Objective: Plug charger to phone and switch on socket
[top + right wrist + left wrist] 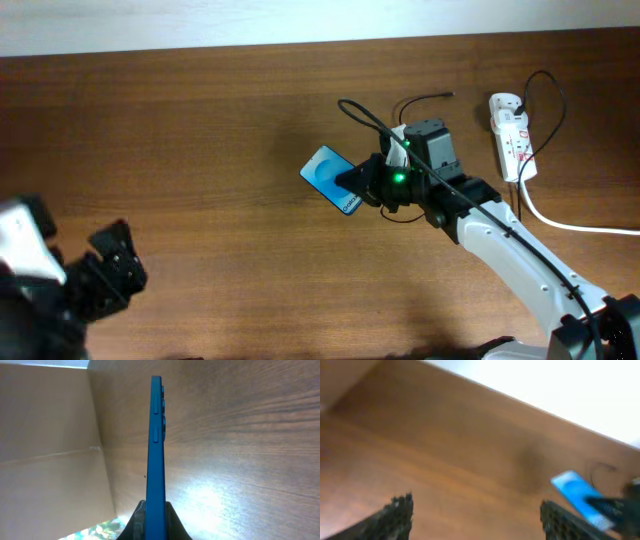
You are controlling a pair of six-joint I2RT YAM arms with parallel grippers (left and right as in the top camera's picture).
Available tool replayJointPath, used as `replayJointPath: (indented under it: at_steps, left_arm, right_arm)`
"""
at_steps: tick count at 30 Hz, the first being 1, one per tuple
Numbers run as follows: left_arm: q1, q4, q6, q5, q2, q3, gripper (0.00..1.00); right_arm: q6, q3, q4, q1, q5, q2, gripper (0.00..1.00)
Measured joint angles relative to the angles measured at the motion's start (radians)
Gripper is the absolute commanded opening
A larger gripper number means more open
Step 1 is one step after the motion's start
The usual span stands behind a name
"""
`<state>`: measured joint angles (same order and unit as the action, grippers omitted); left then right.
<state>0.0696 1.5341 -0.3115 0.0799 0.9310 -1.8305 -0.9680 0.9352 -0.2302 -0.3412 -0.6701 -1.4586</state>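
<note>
From overhead, the right gripper (372,185) clamps the phone (328,175) mid-table, with the charger (365,115) looping just behind and the socket (509,135) at the right rear. The blurred left wrist view shows the left gripper (475,520) spread open above the table (445,450). The right wrist view shows the phone (156,450) edge-on, pinched between the fingers (137,522).

Left wrist view is blurred; one end of the phone (156,445) hides in the right tool (155,519).
</note>
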Motion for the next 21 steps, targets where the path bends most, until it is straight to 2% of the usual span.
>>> replayJointPath:
  at_steps: [1,2,3,5,7,9,11,12,13,15,18,21]
  left_arm:
    - [0.000,-0.039,-0.018,0.024,-0.049,0.079,0.99]
    - [0.000,-0.160,-0.045,0.041,-0.121,0.210,0.99]
    - [0.000,-0.296,-0.079,0.042,-0.212,0.430,0.99]
    - [0.003,-0.554,-0.134,-0.026,-0.245,0.639,0.99]
    - [0.004,-0.863,-0.225,-0.215,-0.199,0.896,0.99]
    - [0.005,-1.204,-0.356,-0.465,-0.062,1.088,0.99]
    - [0.003,-1.448,-0.544,-0.735,0.139,1.182,0.99]
    - [0.001,-1.511,-0.614,-0.829,0.220,1.193,0.99]
    - [-0.007,-1.666,-0.722,-0.973,0.337,1.202,0.99]
    - [-0.033,-1.854,-0.860,-1.117,0.464,1.205,0.99]
    - [-0.110,-2.061,-1.081,-1.236,0.592,1.204,0.99]
    - [-0.173,-2.103,-1.218,-1.259,0.608,1.205,0.99]
  right_arm:
    - [0.003,0.000,-0.002,0.000,-0.006,0.001,0.04]
    - [0.015,0.000,-0.001,0.000,-0.013,0.001,0.04]
    - [0.039,0.000,-0.001,0.000,-0.030,0.001,0.04]
    - [0.059,0.000,0.000,0.000,-0.050,0.001,0.04]
    - [0.066,0.000,-0.001,0.000,-0.056,0.001,0.04]
    - [0.078,0.000,0.000,0.000,-0.042,0.001,0.04]
    - [0.081,0.000,-0.001,0.000,-0.011,0.002,0.04]
    - [0.082,0.000,0.000,0.000,0.010,0.003,0.04]
    - [0.082,0.000,-0.001,0.000,0.034,0.003,0.04]
    - [0.061,0.000,-0.001,0.000,0.079,0.003,0.04]
    - [-0.039,0.000,0.008,-0.007,0.175,0.003,0.04]
    - [-0.134,0.000,0.101,-0.038,0.220,0.003,0.04]
